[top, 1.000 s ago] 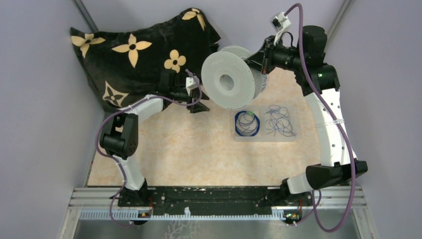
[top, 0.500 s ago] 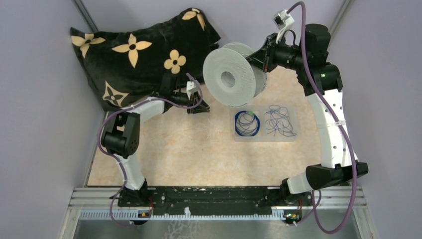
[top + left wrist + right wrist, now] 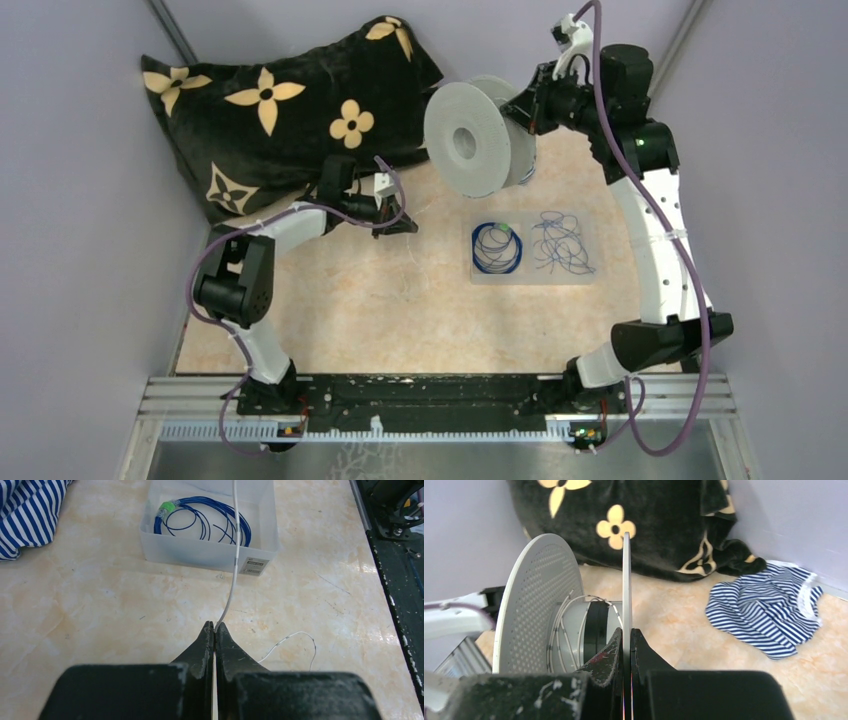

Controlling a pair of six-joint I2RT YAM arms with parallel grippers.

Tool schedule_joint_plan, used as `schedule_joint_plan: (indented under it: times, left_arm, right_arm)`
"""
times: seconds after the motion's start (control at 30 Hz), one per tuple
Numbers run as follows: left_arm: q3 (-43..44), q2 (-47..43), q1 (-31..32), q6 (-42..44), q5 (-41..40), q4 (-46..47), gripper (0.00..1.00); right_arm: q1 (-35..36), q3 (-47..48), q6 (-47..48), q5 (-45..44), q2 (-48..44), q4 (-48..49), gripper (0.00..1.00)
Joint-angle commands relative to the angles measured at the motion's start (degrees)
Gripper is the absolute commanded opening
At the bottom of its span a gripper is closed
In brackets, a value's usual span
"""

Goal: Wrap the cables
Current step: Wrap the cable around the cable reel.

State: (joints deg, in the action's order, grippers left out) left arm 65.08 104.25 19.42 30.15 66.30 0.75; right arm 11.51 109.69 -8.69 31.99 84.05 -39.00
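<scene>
Left jaws on cable, straight ahead

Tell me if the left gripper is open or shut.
Shut. The left gripper shows closed jaws in its wrist view, with the thin white cable pinched at the tips.

one spool, one tray, one blue coil, one blue tangle, one white wire, one flowered cushion, one striped shirt.
</scene>
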Motion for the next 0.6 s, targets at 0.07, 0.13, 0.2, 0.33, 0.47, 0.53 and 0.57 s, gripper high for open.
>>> schedule_joint_plan:
  times: [0.07, 0.13, 0.2, 0.33, 0.47, 0.53, 0.57]
  left_arm:
    - [-1.1, -6.0, 2.2, 8.0, -5.0, -9.2, 0.00]
    - [-0.9, -6.9, 3.0, 9.3, -6.6, -11.5, 0.00]
    - [-0.6, -7.8, 4.1, 11.0, -9.0, -13.8, 0.00]
    - [0.2, -9.5, 7.5, 16.6, -15.5, -20.0, 0.00]
    - [1.6, -10.9, 12.4, 20.3, -21.3, -25.2, 0.00]
    - [3.1, -11.1, 14.6, 20.9, -22.7, -26.5, 0.00]
    - [4.4, -11.0, 15.9, 21.1, -22.9, -27.3, 0.00]
  right_arm:
    - [0.2, 1.3, -3.2, -7.0, 1.3, 8.0, 0.00]
    - [0.2, 1.1, -3.1, -8.2, 2.0, 8.5, 0.00]
    - [0.1, 0.8, -2.1, -10.1, 2.5, 8.8, 0.00]
    - [0.2, -0.3, 0.3, -12.9, 3.6, 10.1, 0.00]
    - [0.1, 1.4, 0.7, -13.2, 6.3, 9.3, 0.00]
    - [0.0, 1.5, 0.6, -13.6, 7.3, 9.5, 0.00]
    - [0.0, 1.1, 0.6, -13.9, 7.5, 9.8, 0.00]
